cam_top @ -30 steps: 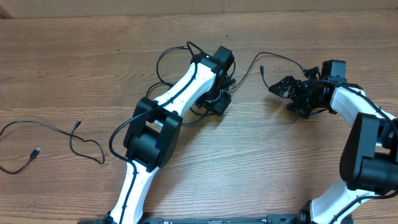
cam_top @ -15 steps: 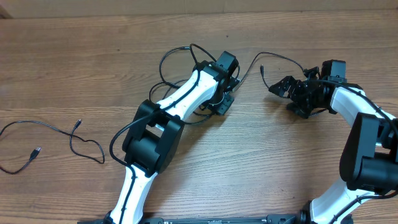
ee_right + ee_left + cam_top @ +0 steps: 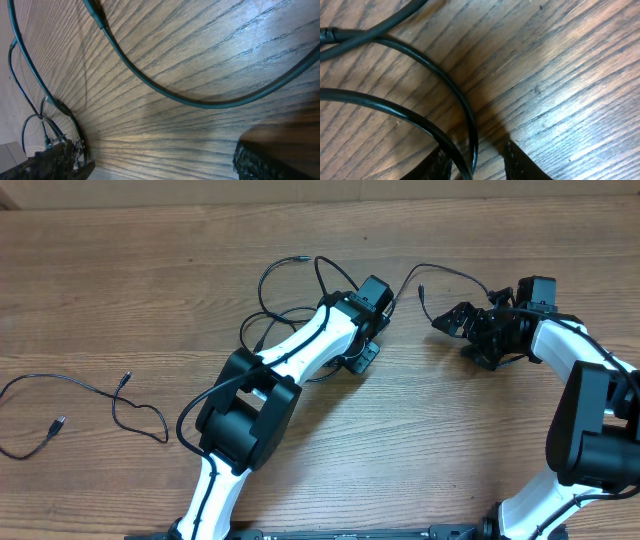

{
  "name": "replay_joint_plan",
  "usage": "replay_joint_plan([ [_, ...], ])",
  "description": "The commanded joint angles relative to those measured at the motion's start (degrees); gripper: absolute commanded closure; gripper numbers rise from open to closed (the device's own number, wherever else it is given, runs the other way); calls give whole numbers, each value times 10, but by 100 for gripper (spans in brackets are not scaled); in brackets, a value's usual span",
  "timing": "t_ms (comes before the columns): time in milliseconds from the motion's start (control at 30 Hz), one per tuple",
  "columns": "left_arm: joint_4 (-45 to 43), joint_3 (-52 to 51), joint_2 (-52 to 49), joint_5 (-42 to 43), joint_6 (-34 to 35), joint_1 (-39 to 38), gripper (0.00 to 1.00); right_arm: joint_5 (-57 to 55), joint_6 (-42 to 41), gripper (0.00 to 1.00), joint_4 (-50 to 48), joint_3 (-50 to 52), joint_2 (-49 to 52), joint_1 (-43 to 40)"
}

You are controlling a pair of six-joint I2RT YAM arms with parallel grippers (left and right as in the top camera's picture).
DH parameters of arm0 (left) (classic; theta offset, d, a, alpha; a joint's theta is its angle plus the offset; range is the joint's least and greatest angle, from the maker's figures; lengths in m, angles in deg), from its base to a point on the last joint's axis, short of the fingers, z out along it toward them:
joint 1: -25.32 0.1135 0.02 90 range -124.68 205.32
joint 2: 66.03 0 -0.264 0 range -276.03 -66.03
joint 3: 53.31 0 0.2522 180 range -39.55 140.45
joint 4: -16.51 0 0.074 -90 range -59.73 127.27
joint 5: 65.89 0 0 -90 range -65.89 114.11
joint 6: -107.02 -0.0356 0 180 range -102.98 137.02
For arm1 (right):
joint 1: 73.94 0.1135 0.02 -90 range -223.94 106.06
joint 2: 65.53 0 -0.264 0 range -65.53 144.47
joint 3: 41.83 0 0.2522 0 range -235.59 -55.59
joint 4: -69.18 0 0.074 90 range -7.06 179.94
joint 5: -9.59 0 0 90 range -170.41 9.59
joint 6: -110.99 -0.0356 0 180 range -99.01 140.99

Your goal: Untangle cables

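Left gripper [image 3: 476,166] has its jaws part-way apart, straddling a strand of the thin black plug-ended cords [image 3: 464,102]. It's not pinching anything. I'd close on just that one strand and drag it slowly toward 3 o'clock. Right gripper [image 3: 462,332] gapes wide and empty. The overhead shows the cords bunched at 11 o'clock of the left gripper, plus one separate black cord [image 3: 88,387] at 9 on the brown wooden table [image 3: 150,280].

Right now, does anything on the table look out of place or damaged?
Nothing looks damaged. The only mess is the tangle of cables looped over each other beside the left gripper; one strand runs between its open fingers. A separate cable lies alone, well to the left.
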Motion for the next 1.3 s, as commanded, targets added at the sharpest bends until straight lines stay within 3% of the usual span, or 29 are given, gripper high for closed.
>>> replay_joint_plan([
  [0,12,-54,-57,-29,-3,5,63,-94,-2,0,20,45,54,3],
  [67,23,-58,-60,-29,-7,5,59,-94,-2,0,20,45,54,3],
  [400,110,-58,-120,-69,-29,5,59,-94,-2,0,13,45,54,3],
  [667,62,-58,-131,-70,-40,5,83,-94,-2,0,14,45,54,3],
  [800,55,-58,-131,-70,-64,5,85,-94,-2,0,14,45,54,3],
  [867,53,-58,-131,-68,-69,5,96,-94,-2,0,14,45,54,3],
  [1100,81,-32,-120,-73,-50,15,96,-94,-2,0,12,45,54,3],
  [1267,121,25,-55,-57,-40,37,95,-94,-2,0,11,45,54,3],
])
